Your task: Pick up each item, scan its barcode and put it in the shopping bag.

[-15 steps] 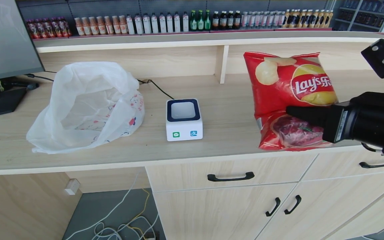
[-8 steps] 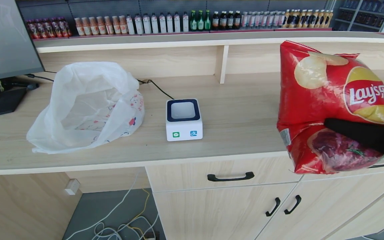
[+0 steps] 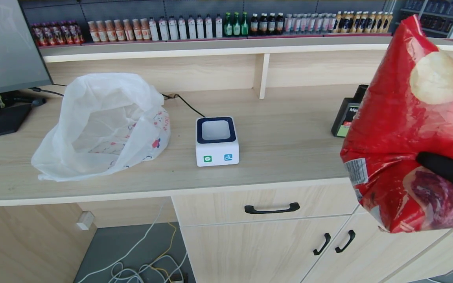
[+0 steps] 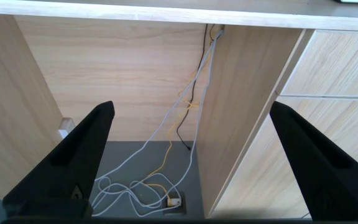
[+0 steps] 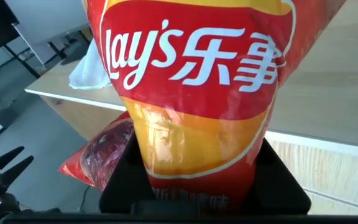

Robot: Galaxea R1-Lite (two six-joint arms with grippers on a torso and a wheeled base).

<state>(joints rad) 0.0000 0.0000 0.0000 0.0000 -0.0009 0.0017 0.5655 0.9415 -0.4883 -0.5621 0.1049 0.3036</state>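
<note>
A red chip bag hangs in the air at the right, above the counter's front edge, and my right gripper is shut on its lower part. From the right wrist, the bag is pinched between the two black jaws of the right gripper. The white shopping bag lies open on the counter's left side. A white barcode scanner with a dark-framed window stands mid-counter. My left gripper is open with nothing in it, low in front of the cabinet beneath the counter.
A small black item with a green label stands on the counter behind the chip bag. A monitor stands at the far left. A raised shelf runs along the back. Cables lie on the floor below.
My right gripper has lifted the chip bag off the counter and carried it up, rightward and nearer the camera. This uncovered the black item behind it.
</note>
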